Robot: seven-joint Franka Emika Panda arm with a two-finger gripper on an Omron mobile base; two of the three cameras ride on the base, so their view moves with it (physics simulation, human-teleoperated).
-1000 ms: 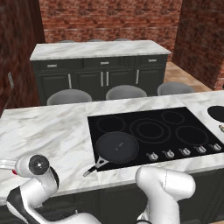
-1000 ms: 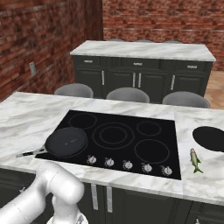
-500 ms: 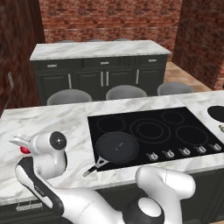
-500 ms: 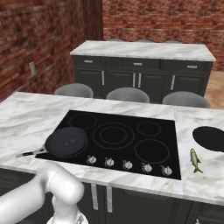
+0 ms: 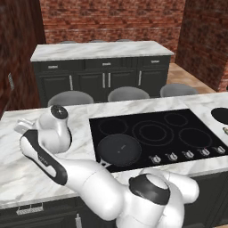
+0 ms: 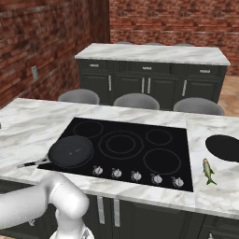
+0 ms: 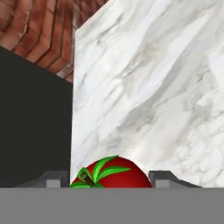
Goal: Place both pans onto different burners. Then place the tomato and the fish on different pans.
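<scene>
Desk [image 6: 37, 128]: white marble, carrying the black cooktop [image 6: 135, 140] at its centre. In the right base view one pan [image 6: 71, 151] sits on the burner [image 6: 72, 150] at the cooktop's 8 o'clock corner, handle running out toward 8 o'clock over the marble. The second pan [image 6: 225, 147] lies off the glass on the marble at 3 o'clock, not yet on any ring. The fish [image 6: 208, 170] lies just beside it toward 7 o'clock, long axis running near to far.

The arm reaches over the desk's left end in the left base view, well apart from the cooktop. In the hand view the tomato [image 7: 116, 174] sits between the two fingertips [image 7: 52, 180], stem up, with bare marble beyond it at 12 o'clock. The tool [image 7: 109, 181] brackets the tomato at a medium spread; judged a grip on it, though pad contact cannot be confirmed.

Judgement: the pan on the burner lies to the tool's right across open marble. Nothing stands between; the pan's handle points away from that path and should be cleared.
</scene>
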